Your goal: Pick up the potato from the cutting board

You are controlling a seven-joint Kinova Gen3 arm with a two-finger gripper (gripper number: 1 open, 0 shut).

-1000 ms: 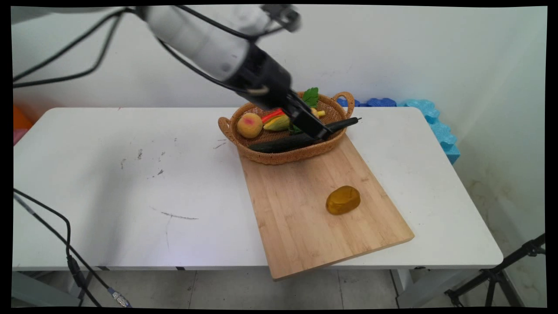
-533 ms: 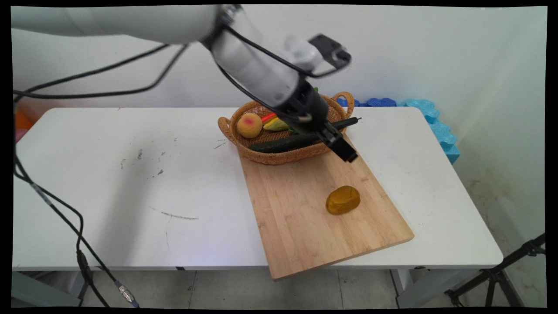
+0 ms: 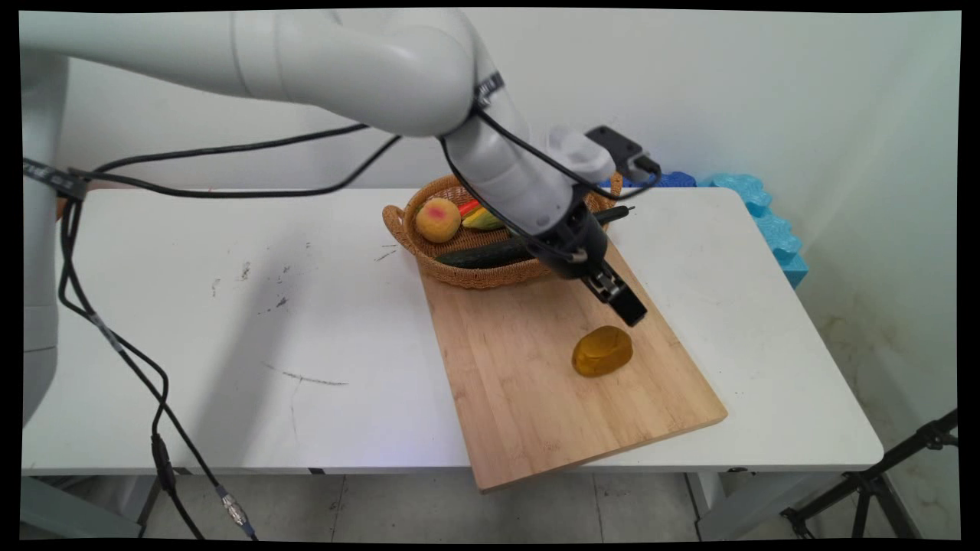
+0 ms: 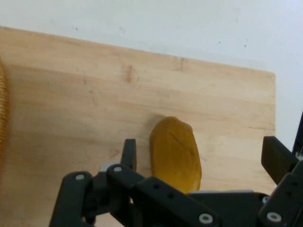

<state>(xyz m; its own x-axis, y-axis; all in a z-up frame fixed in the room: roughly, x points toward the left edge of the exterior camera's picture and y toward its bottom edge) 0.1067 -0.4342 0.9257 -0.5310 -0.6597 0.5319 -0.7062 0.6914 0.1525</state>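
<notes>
Bare board (image 3: 528, 383) rings the potato (image 3: 602, 351) — basket (image 3: 490, 274) blocks behind.

A lab: robot arm (image 3: 344, 53), trailing cables (image 3: 115, 344), tripod (image 3: 880, 482)

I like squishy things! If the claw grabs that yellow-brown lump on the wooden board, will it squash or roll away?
The yellow-brown oval lump looks smooth and glossy, so it may slip. Its rounded sides could let it roll on the flat wooden cutting board. Whether it squashes, I cannot tell.
</notes>
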